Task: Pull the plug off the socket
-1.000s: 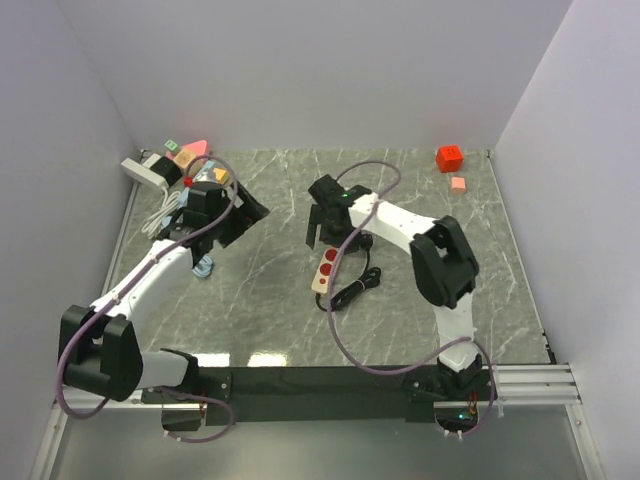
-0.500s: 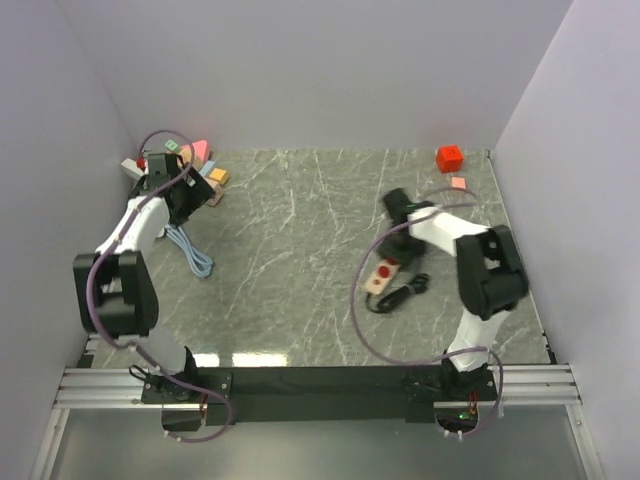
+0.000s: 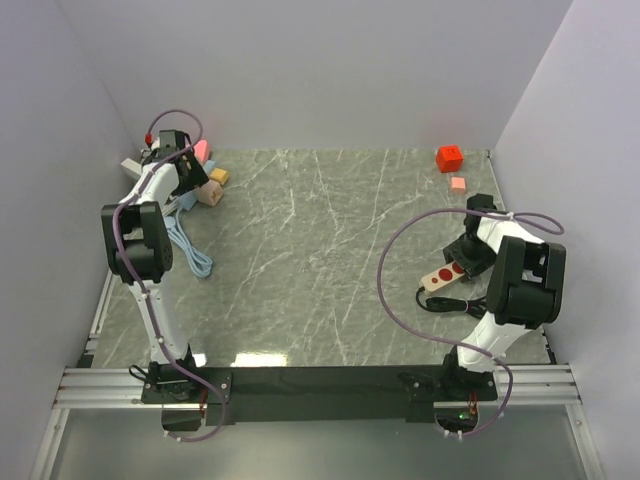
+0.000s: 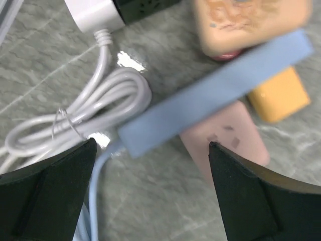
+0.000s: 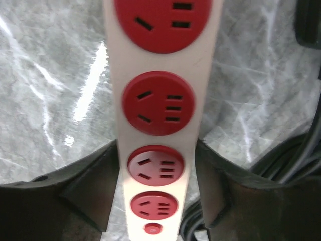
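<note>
Two arms reach to opposite sides of your worktop (image 3: 320,260). On the right side, your right claw (image 5: 158,150) is opening around the socket strip (image 5: 160,61), with one finger beside each long edge near the strip's switch end. The cream strip lies flat on the marble and runs straight out from between the fingers. In the right wrist view, four round red outlets show their slots along its face. A black cord (image 5: 296,155) lies bunched just beside the strip. You cannot tell from these views which dark shape is the plug. A red cube (image 3: 449,157) and a small pink block (image 3: 458,183) sit well apart from the strip, near the far right corner.

At the far left corner, your left claw (image 4: 150,145) hangs with its fingers spread wide and nothing between them. Below it, a white coiled cord (image 4: 95,100) leads to a white power bar (image 4: 95,12) with a black face. A blue bar (image 4: 215,95) lies tilted across a pink block (image 4: 225,140). A tan block (image 4: 251,20) and an orange block (image 4: 278,95) sit close beside the bar. The left wrist view is blurred, so you cannot make out finer detail on these toys.
</note>
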Tool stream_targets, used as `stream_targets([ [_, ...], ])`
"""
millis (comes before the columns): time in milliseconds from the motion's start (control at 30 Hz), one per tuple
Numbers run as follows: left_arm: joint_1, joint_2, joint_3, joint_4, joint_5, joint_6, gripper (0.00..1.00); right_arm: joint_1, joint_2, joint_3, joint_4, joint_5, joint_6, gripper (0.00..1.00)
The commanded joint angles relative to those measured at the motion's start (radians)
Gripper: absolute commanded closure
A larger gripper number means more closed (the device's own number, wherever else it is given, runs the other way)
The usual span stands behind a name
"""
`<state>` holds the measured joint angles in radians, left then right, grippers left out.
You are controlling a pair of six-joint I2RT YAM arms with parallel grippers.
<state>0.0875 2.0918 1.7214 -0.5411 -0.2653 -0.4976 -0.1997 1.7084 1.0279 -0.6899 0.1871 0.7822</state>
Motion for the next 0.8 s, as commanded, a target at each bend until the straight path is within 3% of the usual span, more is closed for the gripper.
stream_targets([
  [0, 0.008, 0.048, 0.038, 0.013, -0.08, 0.079, 0.01, -0.035, -0.047, 0.017, -0.027, -0.012, -0.004, 0.32],
  [100, 0.011, 0.105, 0.032, 0.035, -0.066, 0.112, 0.03, -0.04, -0.098, 0.024, -0.039, -0.064, -0.011, 0.28],
  [300, 0.006, 0.09, -0.114, 0.164, 0.067, 0.146, 0.28, -0.04, -0.182, 0.02, -0.063, -0.098, -0.031, 0.27],
  [400, -0.025, 0.016, -0.242, 0.24, 0.087, 0.152, 0.47, -0.041, -0.208, 0.027, -0.071, -0.116, -0.031, 0.27],
  [433, -0.032, -0.007, -0.29, 0.248, 0.084, 0.151, 0.65, -0.043, -0.213, 0.032, -0.071, -0.126, -0.031, 0.27],
  [533, -0.051, -0.038, -0.377, 0.265, 0.095, 0.137, 0.88, -0.043, -0.231, 0.067, -0.071, -0.184, -0.05, 0.27],
  [633, -0.061, -0.071, -0.457, 0.283, 0.147, 0.102, 0.99, -0.043, -0.266, 0.122, -0.088, -0.213, -0.083, 0.27],
  [767, -0.083, -0.11, -0.505, 0.263, 0.258, 0.093, 0.99, -0.043, -0.309, 0.19, -0.115, -0.207, -0.119, 0.27],
])
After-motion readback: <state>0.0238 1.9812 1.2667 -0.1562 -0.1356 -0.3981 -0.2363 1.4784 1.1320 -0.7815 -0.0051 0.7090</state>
